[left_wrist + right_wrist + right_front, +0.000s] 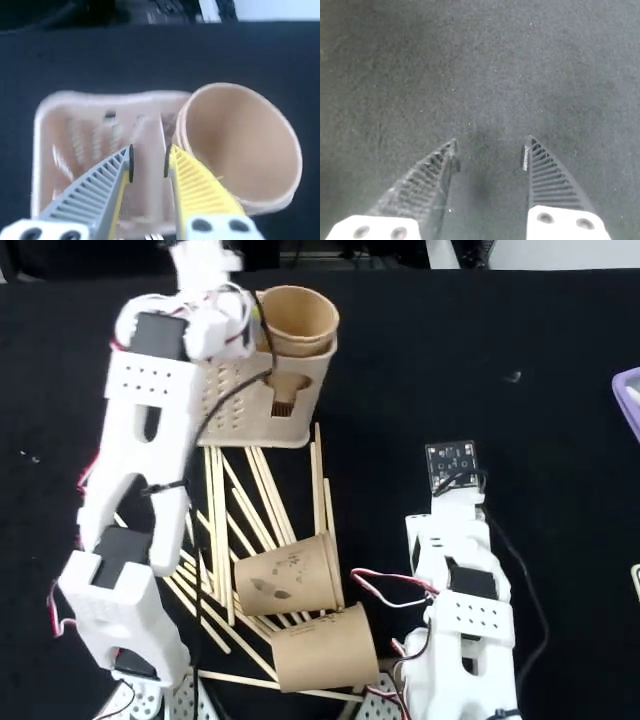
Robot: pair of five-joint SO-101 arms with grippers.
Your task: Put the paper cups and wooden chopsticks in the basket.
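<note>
A beige basket (262,400) stands at the back of the black table, with nested paper cups (298,318) upright in its right end. My left gripper (148,161) hovers over the basket (90,130), its fingers a little open with nothing between them; the cup (240,145) sits just beside the yellow finger (192,185). Two more paper cups (288,575) (325,648) lie on their sides on a scatter of wooden chopsticks (250,510) in front of the basket. My right gripper (490,155) is open over bare cloth, holding nothing.
The left arm (135,490) stretches from the front left corner up to the basket, over part of the chopsticks. The right arm (458,590) rests folded at the front right. A purple object (628,390) shows at the right edge.
</note>
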